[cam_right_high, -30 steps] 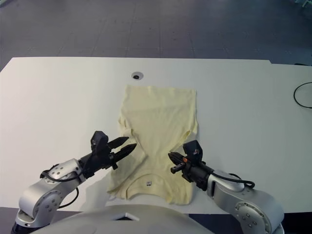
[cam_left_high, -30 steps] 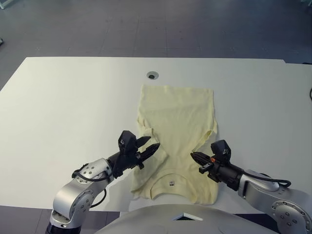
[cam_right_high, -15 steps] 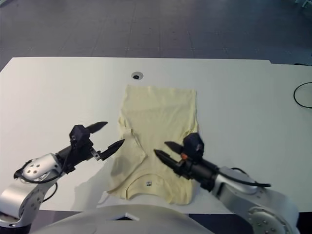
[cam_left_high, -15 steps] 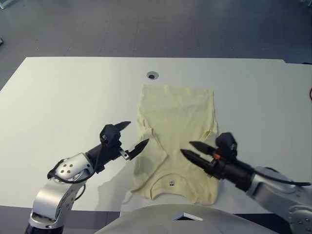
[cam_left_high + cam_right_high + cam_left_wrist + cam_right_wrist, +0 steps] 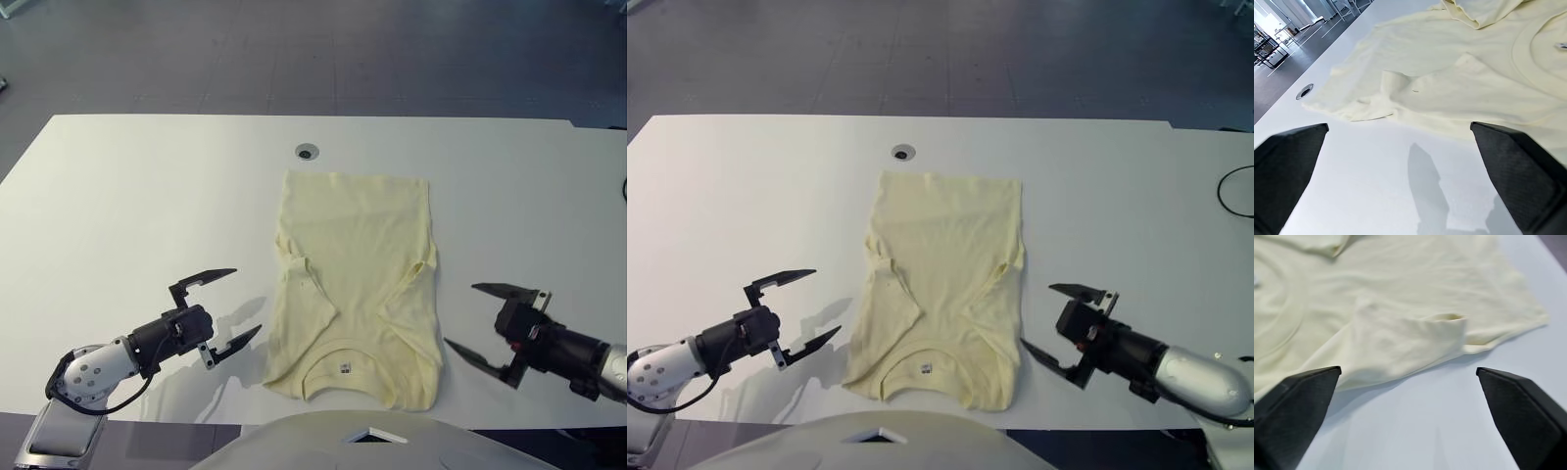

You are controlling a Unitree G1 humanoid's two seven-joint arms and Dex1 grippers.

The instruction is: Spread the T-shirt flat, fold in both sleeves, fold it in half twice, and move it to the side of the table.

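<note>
Left eye view: pale-yellow T-shirt (image 5: 353,284) lies mid-worktop (image 5: 147,196), sleeves folded inward, collar nearest the robot. Left end effector (image 5: 248,300) and right end effector (image 5: 459,313) flank its collar end — both spread wide, holding nothing, forearms low, fingers pointing inward.

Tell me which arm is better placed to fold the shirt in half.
Right, probably: the right gripper, open, sits nearer the collar end of the shirt; the left gripper, also open, stands slightly farther off.
</note>
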